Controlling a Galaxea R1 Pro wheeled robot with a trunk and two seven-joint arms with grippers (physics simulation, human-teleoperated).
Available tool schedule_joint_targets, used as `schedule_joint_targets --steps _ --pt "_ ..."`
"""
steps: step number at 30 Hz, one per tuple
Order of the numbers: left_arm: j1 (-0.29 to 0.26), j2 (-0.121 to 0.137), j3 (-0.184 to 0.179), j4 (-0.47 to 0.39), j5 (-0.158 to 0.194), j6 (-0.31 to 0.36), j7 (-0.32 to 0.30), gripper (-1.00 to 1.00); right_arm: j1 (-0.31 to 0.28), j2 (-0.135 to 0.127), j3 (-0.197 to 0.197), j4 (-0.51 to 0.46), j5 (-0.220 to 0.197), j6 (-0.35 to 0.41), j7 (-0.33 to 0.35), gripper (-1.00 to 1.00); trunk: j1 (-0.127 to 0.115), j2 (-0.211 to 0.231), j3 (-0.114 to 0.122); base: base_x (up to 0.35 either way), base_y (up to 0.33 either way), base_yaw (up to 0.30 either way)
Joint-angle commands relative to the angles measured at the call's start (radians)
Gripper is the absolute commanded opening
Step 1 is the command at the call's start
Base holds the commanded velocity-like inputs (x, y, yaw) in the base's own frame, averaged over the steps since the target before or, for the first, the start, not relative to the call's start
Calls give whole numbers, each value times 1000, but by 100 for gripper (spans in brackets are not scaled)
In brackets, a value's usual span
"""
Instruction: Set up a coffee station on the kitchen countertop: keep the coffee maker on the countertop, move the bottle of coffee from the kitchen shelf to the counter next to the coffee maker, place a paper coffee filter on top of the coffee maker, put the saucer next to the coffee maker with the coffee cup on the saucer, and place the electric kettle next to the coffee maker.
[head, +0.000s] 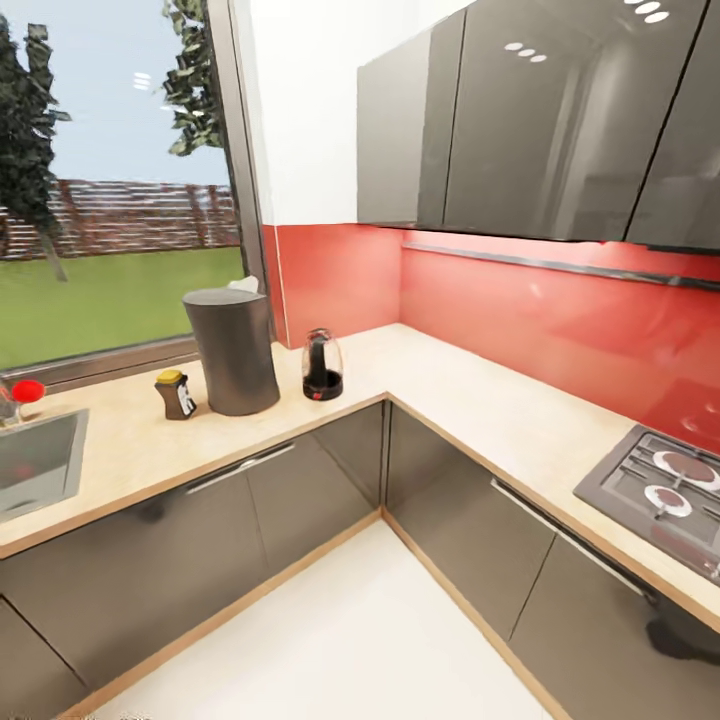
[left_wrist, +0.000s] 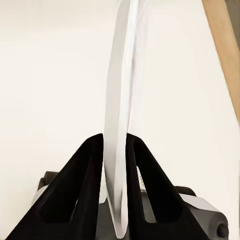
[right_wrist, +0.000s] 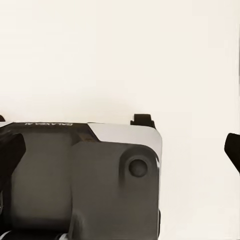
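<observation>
Saucer (left_wrist: 119, 100) stands edge-on, clamped between left tool (left_wrist: 115, 142) fingers; right tool open and empty.

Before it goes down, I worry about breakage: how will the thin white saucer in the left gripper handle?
Probably stiff: the thin white saucer stands straight, edge-on, clamped in the left gripper. Its smooth faces may slip; so thin, it likely chips if dropped.

Left gripper (left_wrist: 115, 145): black fingers clamped on thin white saucer (left_wrist: 120, 100), edge-on at 12 o'clock. Right gripper open and empty.
</observation>
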Motion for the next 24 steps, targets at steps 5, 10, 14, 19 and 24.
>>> schedule_joint_targets --steps 5,10,14,19,24 --pt "-2 0 -5 2 9 -3 0 -100 0 -2 2 -3 -2 5 6 100 1 -2 -2 186 -222 99" --pt "-1 1 -4 2 10 -3 0 -100 0 -2 2 -2 -2 5 9 100 1 -2 -2 45 -262 10" --pt "-1 1 -4 2 11 -3 0 -100 0 -2 2 -2 -2 5 11 100 1 -2 -2 -51 -189 1" --pt "-8 13 -5 -20 15 1 -24 -100 0 -2 3 -2 -2 5 7 100 1 -2 -2 -11 -26 0" --pt "-39 18 -10 -65 11 26 -161 -100 0 1 3 -1 -2 4 7 100 1 -2 -2 0 0 64"
